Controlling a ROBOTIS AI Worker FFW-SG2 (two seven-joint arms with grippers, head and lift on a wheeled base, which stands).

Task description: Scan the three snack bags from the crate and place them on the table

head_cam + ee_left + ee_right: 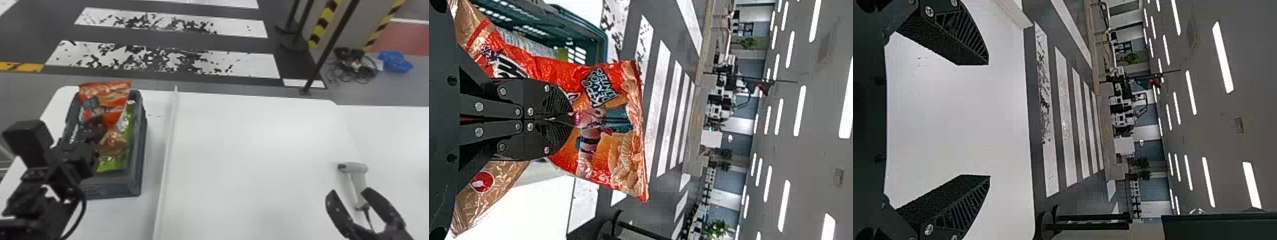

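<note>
Left tool (570, 119), closed on red snack bag (601, 87) over crate (140, 153); right tool (989, 120), wide open, empty; risk: green bag (110, 165) dragged out by rubbing against it.

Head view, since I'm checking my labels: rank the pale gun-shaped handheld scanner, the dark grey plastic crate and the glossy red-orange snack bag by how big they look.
1. Dark grey plastic crate
2. Glossy red-orange snack bag
3. Pale handheld scanner
</note>
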